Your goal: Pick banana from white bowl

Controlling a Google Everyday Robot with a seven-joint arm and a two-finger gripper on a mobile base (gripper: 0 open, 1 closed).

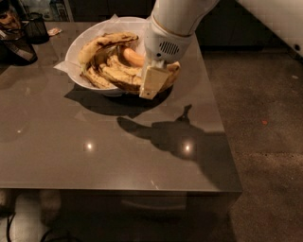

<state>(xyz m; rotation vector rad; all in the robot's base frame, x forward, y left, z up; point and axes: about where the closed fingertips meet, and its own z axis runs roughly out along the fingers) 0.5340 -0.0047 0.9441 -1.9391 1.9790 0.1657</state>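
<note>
Camera view: banana [171, 72] behind gripper [152, 87] at bowl [74, 46] rim.

— What crowds the white bowl [75, 45]?
— The gripper [152, 86] hangs at the bowl's right rim, and its arm [180, 14] covers the air above that side. Bananas [111, 72] lie in the bowl, with bare space at the back.
— And left of the bowl?
— A black mesh basket [35, 29] stands well off, towards the far corner.
— Open ways?
— In front of the bowl over the bare table [94, 156], and down over the bowl's left half.
</note>
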